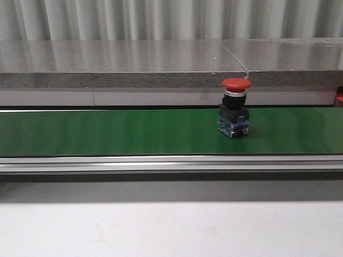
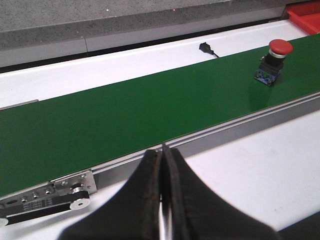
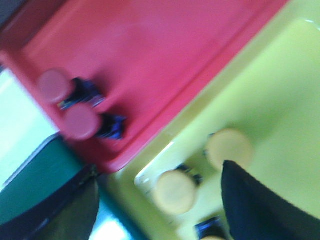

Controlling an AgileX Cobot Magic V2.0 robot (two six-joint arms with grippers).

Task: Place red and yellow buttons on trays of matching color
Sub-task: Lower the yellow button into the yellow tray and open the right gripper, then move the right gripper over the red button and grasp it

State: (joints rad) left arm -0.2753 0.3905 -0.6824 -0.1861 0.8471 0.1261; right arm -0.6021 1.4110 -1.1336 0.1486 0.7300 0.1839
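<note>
A red mushroom-head button (image 1: pixel 235 106) with a black and blue base stands upright on the green conveyor belt (image 1: pixel 107 131); the left wrist view shows the same red button (image 2: pixel 275 60) far from my left gripper (image 2: pixel 164 155), which is shut and empty over the white table. My right gripper (image 3: pixel 160 200) hangs open above the trays, nothing between its fingers. Below it the red tray (image 3: pixel 165 55) holds two red buttons (image 3: pixel 65 102). The yellow tray (image 3: pixel 270 100) holds yellow buttons (image 3: pixel 176 191), one of them (image 3: pixel 230 148) beside a dark finger. This view is blurred.
A grey stone ledge (image 1: pixel 161 64) runs behind the belt, and an aluminium rail (image 1: pixel 171 162) edges its front. A black cable plug (image 2: pixel 206 48) lies on the white strip beyond the belt. A corner of the red tray (image 2: pixel 305 17) shows at the belt's far end.
</note>
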